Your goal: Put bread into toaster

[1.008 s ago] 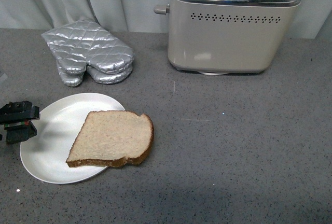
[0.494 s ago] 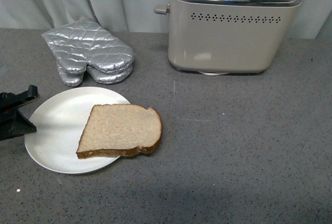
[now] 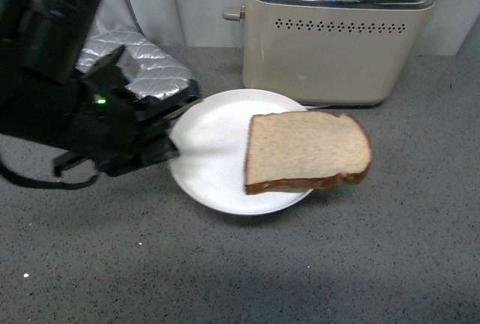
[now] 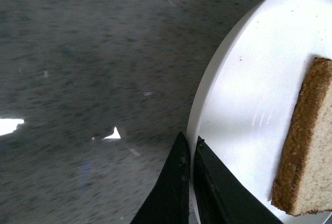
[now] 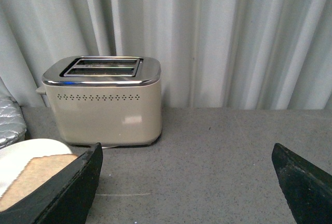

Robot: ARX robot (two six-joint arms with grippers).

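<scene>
The bread (image 3: 307, 151), a light-brown slice with a dark crust, lies on a white plate (image 3: 214, 140) held above the grey counter, just in front of the toaster (image 3: 337, 35). The slice overhangs the plate's right edge. My left gripper (image 3: 171, 130) is shut on the plate's left rim; the left wrist view shows the fingers (image 4: 176, 193) pinching the rim (image 4: 207, 105), with the bread (image 4: 306, 146) beyond. The beige toaster with chrome top and two open slots also shows in the right wrist view (image 5: 104, 102). My right gripper (image 5: 187, 182) is open and empty, out of the front view.
Silver oven mitts (image 3: 150, 69) lie at the back left, partly hidden by my left arm. A grey curtain (image 5: 233, 37) hangs behind the counter. The grey counter (image 3: 375, 264) stretches to the front and right of the toaster.
My left gripper has lifted the plate with the bread and carried it right and back, from the front left to just before the toaster. The arm now fills the left of the front view.
</scene>
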